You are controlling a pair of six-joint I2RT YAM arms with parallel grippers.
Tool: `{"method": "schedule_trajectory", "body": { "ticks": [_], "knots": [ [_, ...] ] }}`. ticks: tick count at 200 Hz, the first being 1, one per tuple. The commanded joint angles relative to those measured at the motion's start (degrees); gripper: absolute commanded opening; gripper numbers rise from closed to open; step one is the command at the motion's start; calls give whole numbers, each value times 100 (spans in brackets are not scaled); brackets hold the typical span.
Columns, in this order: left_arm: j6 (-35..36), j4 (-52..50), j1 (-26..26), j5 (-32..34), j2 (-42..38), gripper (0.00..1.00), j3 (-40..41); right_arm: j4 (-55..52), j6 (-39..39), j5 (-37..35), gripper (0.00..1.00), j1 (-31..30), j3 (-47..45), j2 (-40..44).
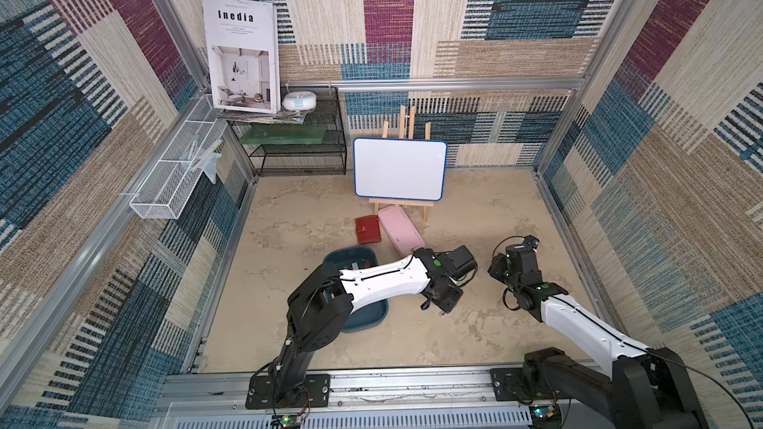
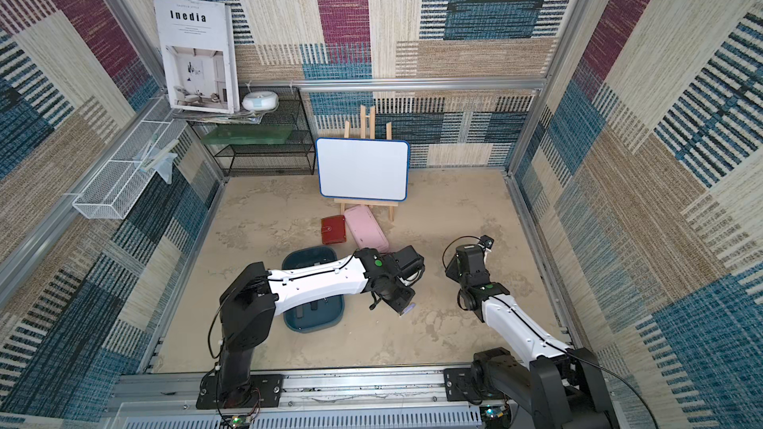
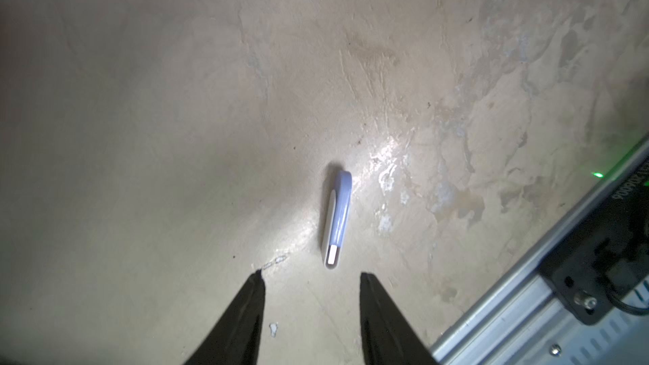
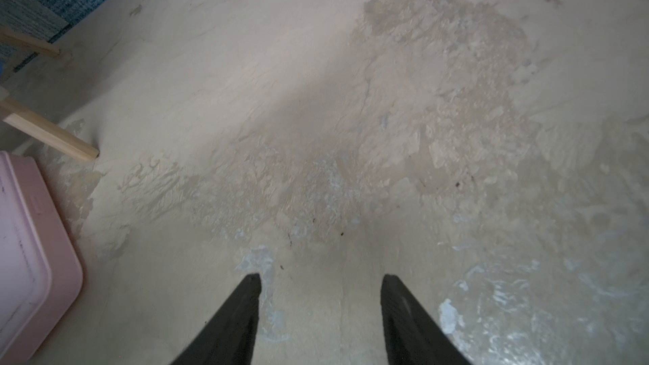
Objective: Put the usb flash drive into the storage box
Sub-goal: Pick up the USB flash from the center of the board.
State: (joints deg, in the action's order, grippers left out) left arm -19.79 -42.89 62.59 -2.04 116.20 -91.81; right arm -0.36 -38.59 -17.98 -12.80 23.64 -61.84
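Note:
The usb flash drive point(image 3: 337, 219) is a slim lavender and white stick lying flat on the beige floor; in a top view it shows as a small pale sliver point(image 2: 407, 310). My left gripper point(image 3: 310, 275) hangs open just short of its near end, nothing between the fingers. The storage box point(image 1: 359, 328) point(image 2: 313, 328), a dark teal tray holding a few small items, sits to the left of the drive, partly hidden under my left arm. My right gripper point(image 4: 321, 275) is open over bare floor, to the right of the left one.
A red wallet point(image 1: 367, 229) and a pink oblong case point(image 1: 400, 231) lie just behind the box. A whiteboard on a wooden easel point(image 1: 399, 169) stands at the back. A black wire shelf point(image 1: 301, 146) fills the back left corner. A metal rail point(image 1: 371, 385) runs along the front.

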Motion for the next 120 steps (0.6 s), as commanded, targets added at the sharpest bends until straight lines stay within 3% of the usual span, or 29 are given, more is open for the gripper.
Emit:
{"method": "schedule_trajectory", "body": {
  "ticks": [1,52,120],
  "knots": [
    [221,-64,8,-157,255,48,-178,315,-117,-276,60,5,-28,-74],
    [197,126,8,-360,537,47,-182,319,-128,-213,60,4,9,-378],
    [154,82,79,-254,980,37,-429,361,-133,-127,60,1,70,-643]
  ]
}}
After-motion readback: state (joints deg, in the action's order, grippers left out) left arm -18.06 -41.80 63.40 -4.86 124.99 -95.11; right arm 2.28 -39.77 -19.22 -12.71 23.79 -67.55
